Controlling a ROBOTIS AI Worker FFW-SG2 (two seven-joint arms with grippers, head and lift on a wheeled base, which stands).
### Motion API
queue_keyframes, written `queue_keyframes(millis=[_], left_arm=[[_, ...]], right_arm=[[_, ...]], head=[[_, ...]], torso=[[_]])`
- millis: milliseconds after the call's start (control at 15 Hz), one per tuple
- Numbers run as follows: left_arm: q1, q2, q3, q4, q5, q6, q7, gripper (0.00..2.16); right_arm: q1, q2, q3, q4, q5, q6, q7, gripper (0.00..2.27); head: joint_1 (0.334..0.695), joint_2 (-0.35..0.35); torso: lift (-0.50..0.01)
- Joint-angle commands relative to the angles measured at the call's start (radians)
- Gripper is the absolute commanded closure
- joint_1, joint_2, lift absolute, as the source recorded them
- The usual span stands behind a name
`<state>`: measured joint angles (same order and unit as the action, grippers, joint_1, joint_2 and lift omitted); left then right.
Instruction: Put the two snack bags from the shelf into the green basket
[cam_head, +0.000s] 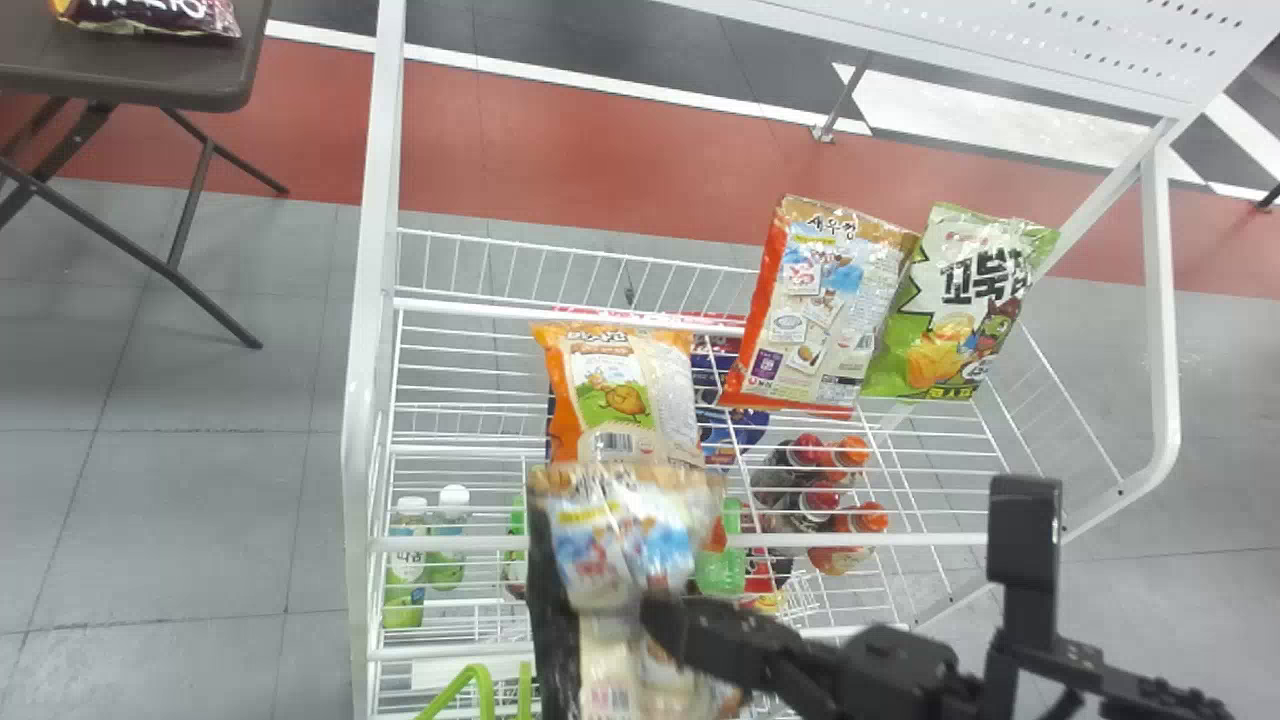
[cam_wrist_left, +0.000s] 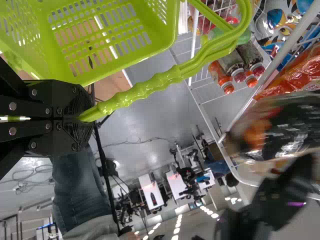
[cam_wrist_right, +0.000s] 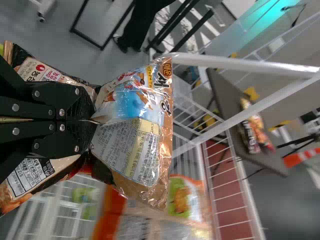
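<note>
In the head view my right gripper, low in the centre, pinches an orange-and-blue snack bag above the shelf front. The right wrist view shows that gripper shut on the creased middle of the bag; more dark and orange packaging lies behind it. On the white wire shelf stand an orange potato-print bag, a red-edged bag and a green bag. The green basket hangs from its handle, on which my left gripper is shut. Part of the basket handle enters at the head view's bottom edge.
Bottles stand on a lower rack beneath the wire shelf. White frame posts bound the shelf at left and right. A dark folding table with a bag on it stands at the far left.
</note>
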<state>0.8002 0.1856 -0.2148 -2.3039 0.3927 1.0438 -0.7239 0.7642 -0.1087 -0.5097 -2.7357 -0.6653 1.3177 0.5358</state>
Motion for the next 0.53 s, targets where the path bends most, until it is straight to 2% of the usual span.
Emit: queue_keyframes(millis=[0,200,467], left_arm=[[0.004,0.000,0.000,-0.003,0.000,-0.004,0.000,1.95],[0.008,0.000,-0.002,-0.003,-0.003,-0.008,-0.002,1.95],[0.016,0.000,-0.006,-0.009,-0.003,-0.023,-0.006,1.95]], right_arm=[[0.000,0.009,-0.087,-0.004,-0.034,0.173,0.029,2.24],[0.000,0.006,-0.133,0.004,-0.002,0.254,0.058,2.24],[-0.003,-0.012,-0.105,0.096,0.079,0.254,0.082,2.25]], head=[[0.695,-0.350],[0.695,-0.350],[0.695,-0.350]], torso=[[-0.011],[-0.011],[-0.011]])
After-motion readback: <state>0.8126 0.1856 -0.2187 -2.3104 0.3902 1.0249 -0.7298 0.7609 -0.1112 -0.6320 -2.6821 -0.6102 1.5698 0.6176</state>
